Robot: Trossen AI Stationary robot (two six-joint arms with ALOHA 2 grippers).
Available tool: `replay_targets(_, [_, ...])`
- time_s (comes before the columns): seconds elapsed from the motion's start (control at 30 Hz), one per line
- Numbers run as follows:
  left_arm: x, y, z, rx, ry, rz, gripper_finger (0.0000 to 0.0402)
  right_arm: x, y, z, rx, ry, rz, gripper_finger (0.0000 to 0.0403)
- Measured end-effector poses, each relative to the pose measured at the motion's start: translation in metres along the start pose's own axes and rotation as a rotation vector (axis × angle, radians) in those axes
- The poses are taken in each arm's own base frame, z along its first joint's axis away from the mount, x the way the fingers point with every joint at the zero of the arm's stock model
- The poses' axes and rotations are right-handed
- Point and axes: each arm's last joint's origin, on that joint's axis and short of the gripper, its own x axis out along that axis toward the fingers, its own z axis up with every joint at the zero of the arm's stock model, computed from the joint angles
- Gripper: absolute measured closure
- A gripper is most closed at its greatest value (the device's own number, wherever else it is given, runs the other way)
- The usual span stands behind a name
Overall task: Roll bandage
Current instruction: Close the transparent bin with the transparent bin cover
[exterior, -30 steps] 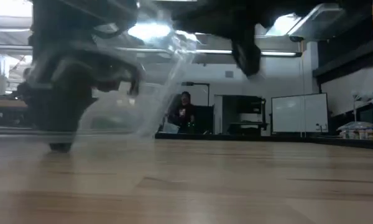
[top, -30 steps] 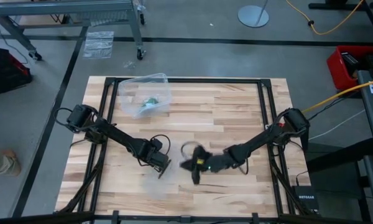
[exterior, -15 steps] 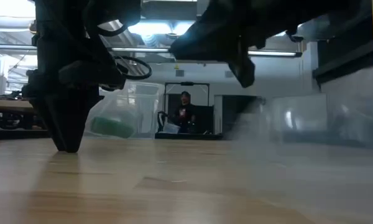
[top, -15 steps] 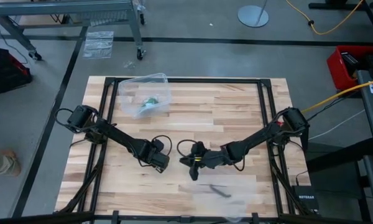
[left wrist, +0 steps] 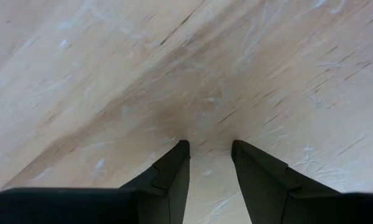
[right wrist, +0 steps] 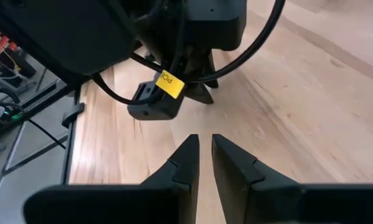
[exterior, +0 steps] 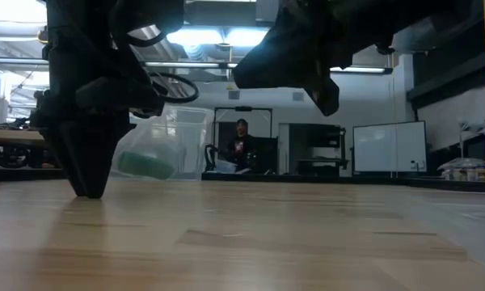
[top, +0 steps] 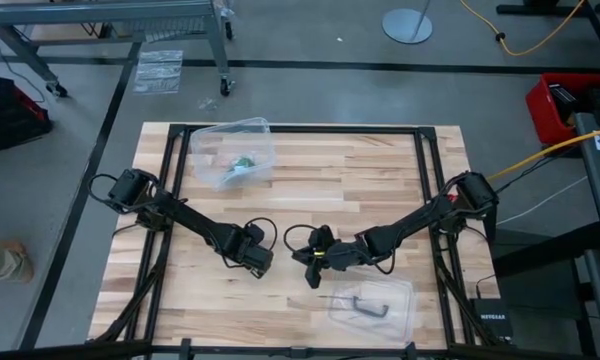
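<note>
High view: left claw (top: 260, 262) and right claw (top: 311, 268) sit near each other at mid-front of the tabletop (top: 380, 170), nothing between them. The bandage (top: 242, 163) is a small green roll inside a clear plastic container (top: 236, 150) at the far left of the tabletop, well apart from both claws. A clear plastic lid (top: 372, 305) with a dark handle lies at the front right, near the right claw, not touched. Judgement: lid just taken off and set down, bandage still in the open container, both claws with nothing held.

Low view: left claw (exterior: 89, 182) points straight down with its tip on or just above the tabletop. The right arm hangs overhead, clear of the wood. The bandage (exterior: 145, 166) shows green through the container (exterior: 171, 133) far behind the left claw, apart from it. A person sits in the room beyond.

Left wrist view: left claw (left wrist: 210, 151) fingers stand apart with only bare wood between them and nothing gripped; no bandage in sight.

Right wrist view: right claw (right wrist: 204, 144) fingers nearly together, a narrow gap, empty. It faces the left arm's wrist with a yellow tag (right wrist: 168, 82). No bandage visible here.
</note>
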Motion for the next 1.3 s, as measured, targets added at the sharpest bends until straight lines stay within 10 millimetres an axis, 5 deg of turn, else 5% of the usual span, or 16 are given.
replay_targets(0.63, [0.000,-0.002,0.000,0.005,-0.005,-0.018,0.0281,-0.016,-0.006,0.003,-0.079,0.094,-0.097,0.0354])
replay_targets(1.0, [-0.003,-0.021,0.003,0.177,-0.109,-0.189,0.0281,-0.108,-0.028,0.031,-0.147,0.423,-0.286,0.0354])
replay_targets(1.3, [-0.009,-0.042,0.012,0.327,-0.292,-0.365,0.0281,-0.165,-0.037,0.044,0.093,0.629,-0.240,0.0354])
